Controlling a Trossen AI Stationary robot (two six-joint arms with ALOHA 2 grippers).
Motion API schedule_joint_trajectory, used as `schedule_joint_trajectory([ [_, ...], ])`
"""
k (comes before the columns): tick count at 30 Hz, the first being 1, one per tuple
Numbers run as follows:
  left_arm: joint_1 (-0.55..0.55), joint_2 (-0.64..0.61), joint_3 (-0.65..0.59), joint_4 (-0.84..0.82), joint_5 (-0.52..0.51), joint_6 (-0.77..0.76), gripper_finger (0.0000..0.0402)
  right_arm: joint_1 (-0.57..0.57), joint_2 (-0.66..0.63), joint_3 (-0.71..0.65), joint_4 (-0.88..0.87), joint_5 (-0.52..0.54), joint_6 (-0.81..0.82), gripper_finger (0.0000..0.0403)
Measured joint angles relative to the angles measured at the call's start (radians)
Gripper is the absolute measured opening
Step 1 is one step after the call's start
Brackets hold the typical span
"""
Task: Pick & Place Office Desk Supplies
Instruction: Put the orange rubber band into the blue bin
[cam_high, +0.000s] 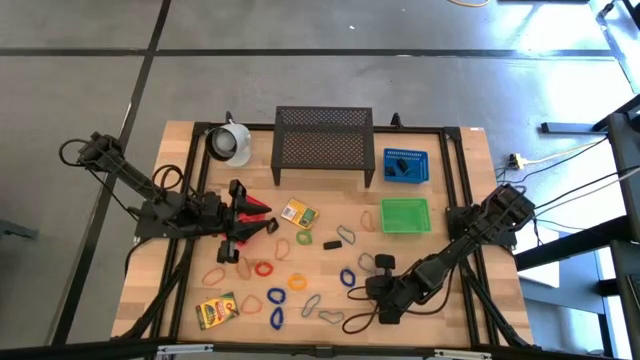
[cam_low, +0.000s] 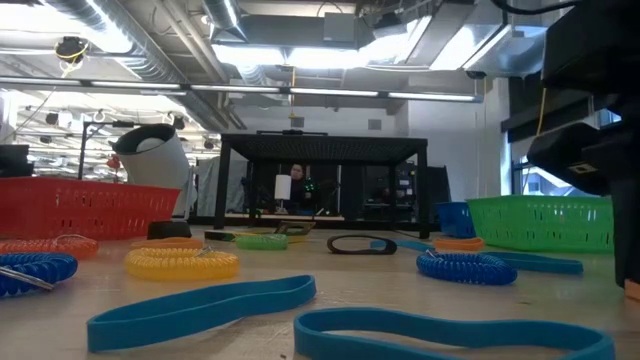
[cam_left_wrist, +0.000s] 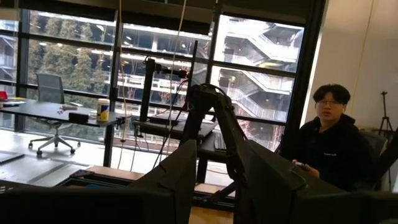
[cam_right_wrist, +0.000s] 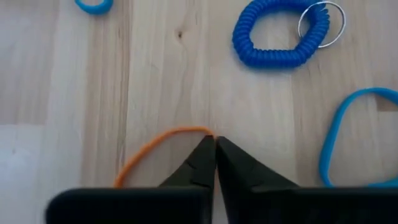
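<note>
Right gripper (cam_right_wrist: 214, 142) is down at the wooden table (cam_high: 440, 305), its two dark fingertips pressed together on the top of a thin orange rubber band (cam_right_wrist: 149, 151) that lies flat on the boards and curves away under one finger. Just beyond it sit a blue coiled wrist loop (cam_right_wrist: 280, 37) with a metal key ring (cam_right_wrist: 320, 23), and a flat blue band (cam_right_wrist: 348, 134) to one side. From above, this gripper sits near the table's front edge on the right, among scattered coloured loops, with the green mesh basket (cam_high: 404, 215) and blue mesh basket (cam_high: 405, 166) further back. Left gripper (cam_high: 232, 225) is raised over the red basket (cam_high: 262, 210) at the table's left, partly open; whether it holds anything, I cannot tell. Behind stand a black mesh shelf (cam_high: 323, 138) and a white mug (cam_high: 230, 143). Large windows, desks and a seated person (cam_left_wrist: 329, 146) fill the room beyond
</note>
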Motion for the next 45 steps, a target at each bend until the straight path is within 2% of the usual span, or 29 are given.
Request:
schedule_joint_trajectory([
  [4,0.0,0.0,0.0,0.0,-0.001,0.015,0.0127,0.005,-0.03,-0.004,-0.013,-0.011,0.039,0.0011],
  [8,0.0,0.0,0.0,0.002,-0.026,0.024,0.0127,0.01,-0.113,-0.011,-0.048,0.005,0.027,0.0005],
  [15,0.001,0.0,0.0,0.052,-0.052,0.043,0.0127,-0.014,-0.325,-0.007,-0.111,0.19,0.055,0.0004],
  [19,0.001,0.0,0.0,0.123,-0.054,0.083,0.0127,-0.08,-0.455,-0.007,-0.197,0.227,0.101,0.0004],
  [25,0.004,0.0,0.0,0.239,-0.069,0.289,0.0127,-0.235,-0.612,-0.007,-0.383,0.225,0.18,0.0004],
  [32,0.056,-0.001,0.0,0.34,-0.078,0.475,0.0127,-0.433,-0.725,-0.006,-0.651,0.224,0.209,0.0004],
  [36,0.109,-0.005,0.0,0.357,-0.077,0.529,0.0127,-0.577,-0.734,-0.006,-0.75,0.223,0.211,0.0004],
  [45,0.268,-0.005,0.0,0.364,-0.075,0.541,0.0127,-0.974,-0.694,-0.005,-0.752,0.244,0.122,0.0004],
])
